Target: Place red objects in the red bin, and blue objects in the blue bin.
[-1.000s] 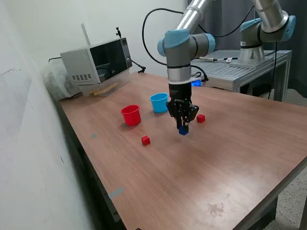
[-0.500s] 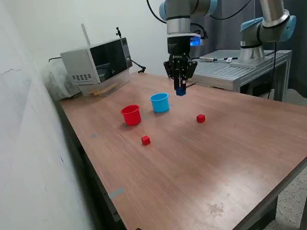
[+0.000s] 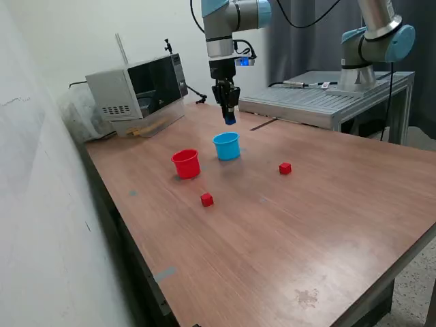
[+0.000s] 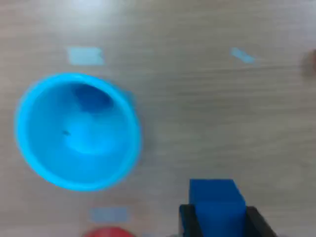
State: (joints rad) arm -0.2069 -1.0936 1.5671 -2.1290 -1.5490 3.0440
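My gripper (image 3: 229, 117) is shut on a dark-blue cube (image 3: 230, 120) and holds it high above the table, beside the light-blue cup (image 3: 226, 146). In the wrist view the held cube (image 4: 217, 198) sits between my fingers (image 4: 188, 220), off to one side of the cup's mouth (image 4: 44, 148). A blurred darker-blue patch (image 4: 91, 98) inside the cup looks like a second cube. The red cup (image 3: 185, 163) stands beside the blue one; its rim (image 4: 106, 232) just shows in the wrist view. Two red cubes (image 3: 207, 199) (image 3: 285, 168) lie on the table.
A microwave (image 3: 136, 85) stands at the back on the exterior view's left. A second arm (image 3: 373, 41) is mounted on a metal bench (image 3: 327, 95) at the back right. A white wall runs along the left table edge.
My gripper has risen from the table with the blue cube and moved toward the exterior view's left and back, from near the red cube to beside the blue cup.
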